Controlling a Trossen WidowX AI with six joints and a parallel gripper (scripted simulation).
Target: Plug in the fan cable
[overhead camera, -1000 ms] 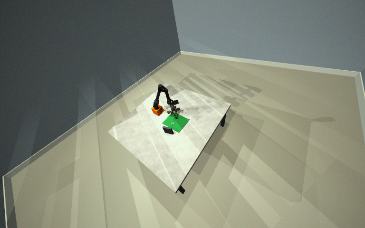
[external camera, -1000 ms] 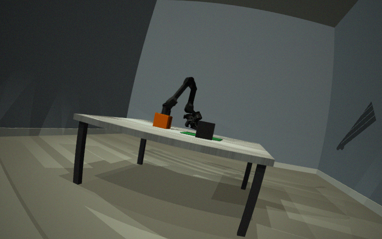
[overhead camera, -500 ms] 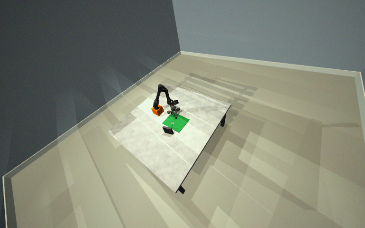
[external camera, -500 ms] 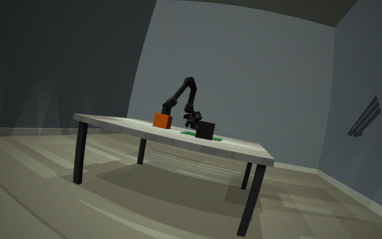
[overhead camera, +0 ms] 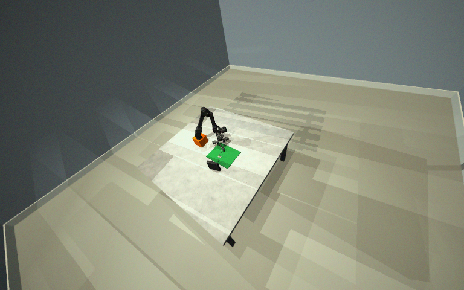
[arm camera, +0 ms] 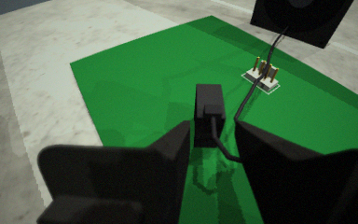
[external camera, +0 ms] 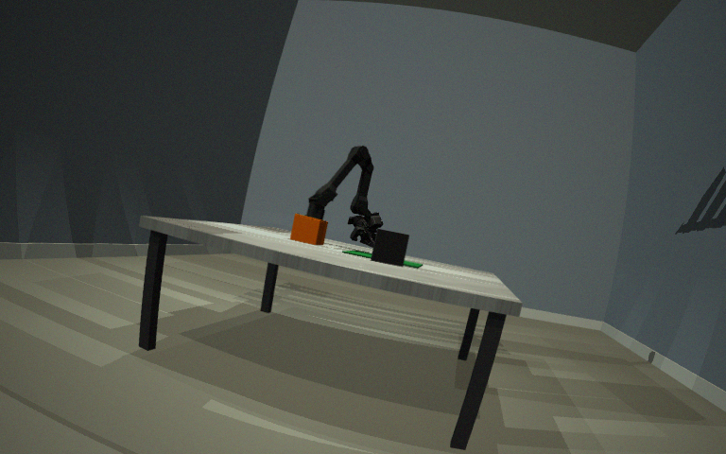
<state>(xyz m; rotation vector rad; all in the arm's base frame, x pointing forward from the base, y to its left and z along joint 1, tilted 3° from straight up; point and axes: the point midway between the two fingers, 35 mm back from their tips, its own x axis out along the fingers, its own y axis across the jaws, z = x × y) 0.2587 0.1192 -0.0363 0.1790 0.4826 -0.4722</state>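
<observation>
The black plug (arm camera: pixel 209 100) is upright over the near part of the green board (arm camera: pixel 140 84) (overhead camera: pixel 232 156) (external camera: pixel 413 264). Whether its bottom rests on the board is not clear. My gripper (arm camera: pixel 212 127) (overhead camera: pixel 223 149) (external camera: pixel 370 243) is open a little around the plug, with a gap showing beside it at each fingertip. The white four-pin header (arm camera: pixel 262 79) (overhead camera: pixel 219 156) stands farther off to the right in the wrist view, its pins bare. The black cable (arm camera: pixel 249 96) runs from behind the right finger over the header to the fan (arm camera: pixel 319 35) (overhead camera: pixel 213 165) (external camera: pixel 390 248).
The fan stands upright on the table (overhead camera: pixel 191 184) (external camera: pixel 320 266) (arm camera: pixel 51 56), just beyond the board's edge on the header side. The orange block (overhead camera: pixel 200 140) (external camera: pixel 307 229) is under the arm's base. The cable crosses above the header's pins in the wrist view.
</observation>
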